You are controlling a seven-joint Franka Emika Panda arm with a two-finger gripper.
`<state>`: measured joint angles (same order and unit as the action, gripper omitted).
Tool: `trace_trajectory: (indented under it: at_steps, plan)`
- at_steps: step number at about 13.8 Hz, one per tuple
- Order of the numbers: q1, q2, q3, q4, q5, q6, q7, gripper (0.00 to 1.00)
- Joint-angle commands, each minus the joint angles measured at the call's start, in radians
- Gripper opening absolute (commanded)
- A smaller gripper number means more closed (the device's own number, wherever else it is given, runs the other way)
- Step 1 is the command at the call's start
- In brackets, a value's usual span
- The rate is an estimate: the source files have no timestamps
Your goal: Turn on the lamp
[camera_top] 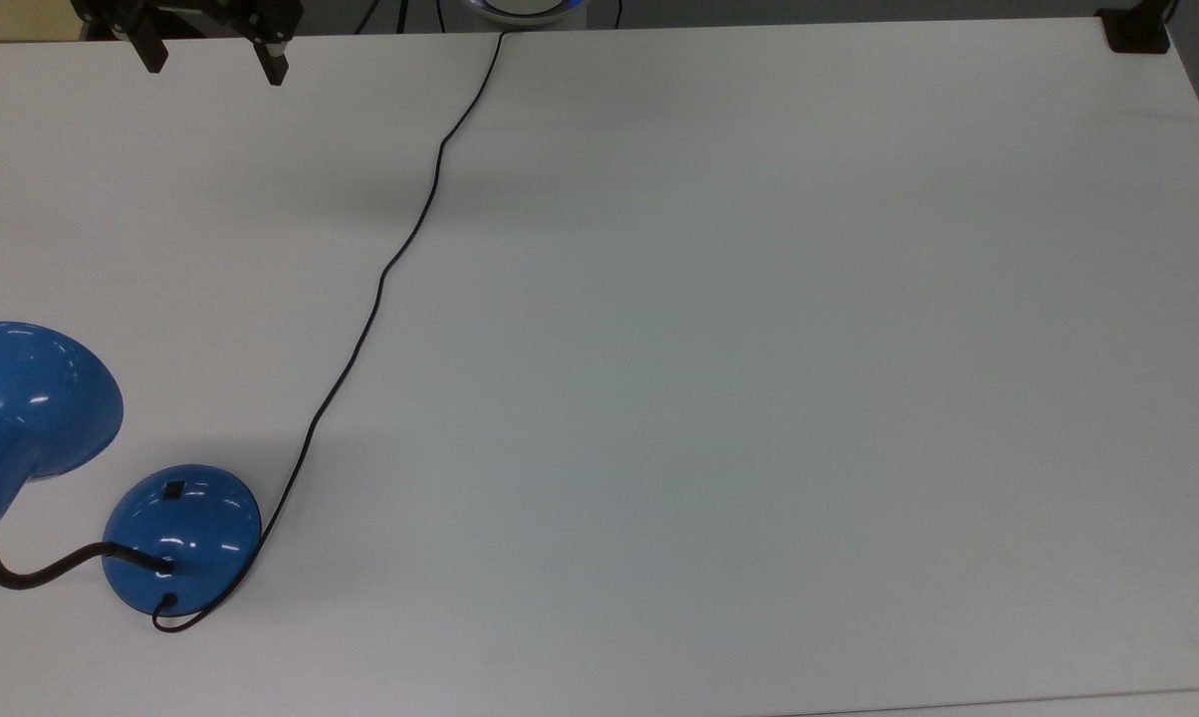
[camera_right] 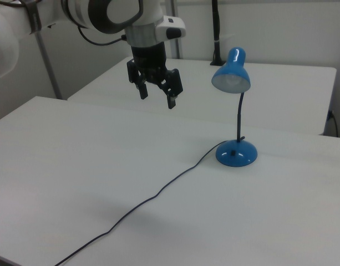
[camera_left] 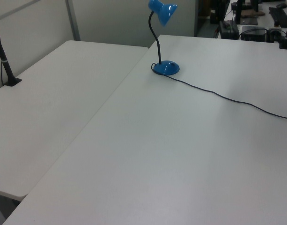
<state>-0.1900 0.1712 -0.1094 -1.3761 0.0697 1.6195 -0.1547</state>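
Spread apart and holding nothing, the gripper [camera_right: 157, 95] hung above the white table [camera_right: 59, 166], its two black fingers [camera_right: 172, 101] pointing down; in the top view the gripper [camera_top: 209, 60] sat at the upper left edge. It was well apart from the lamp [camera_right: 234, 105] and touched nothing.

Lamp: a glossy blue desk lamp [camera_top: 112, 498] stood upright on the table [camera_top: 759, 349] near the top view's lower left corner. Its domed round base [camera_top: 182, 539] carried a small black square switch [camera_top: 173, 489] on the upper surface. A black gooseneck [camera_top: 42, 573] curved from the base to the bell-shaped shade [camera_top: 24, 413], which in the right view opened downward and toward the camera [camera_right: 231, 70]. The bulb appeared unlit.

Cord: a thin black cord [camera_top: 380, 279] looped out of the base and ran across the tabletop to the far edge in the top view. In the left view the lamp [camera_left: 162, 37] stood at the far end of the table [camera_left: 157, 164], with the cord [camera_left: 227, 99] trailing toward the left view's right.

Surroundings: a second white table [camera_left: 49, 108] adjoined the first on the left view's left, with a black clamp post [camera_left: 5, 65] at its edge.
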Motion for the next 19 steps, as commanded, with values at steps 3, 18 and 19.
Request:
trace_trajectory:
  at_steps: [3, 18, 19]
  plan:
    - [0.014, -0.021, -0.003, -0.032, 0.016, 0.003, -0.014, 1.00]
    - [0.020, 0.121, -0.012, -0.047, 0.015, 0.274, -0.183, 0.01]
    - [0.020, 0.143, -0.012, -0.047, 0.016, 0.316, -0.184, 0.01]
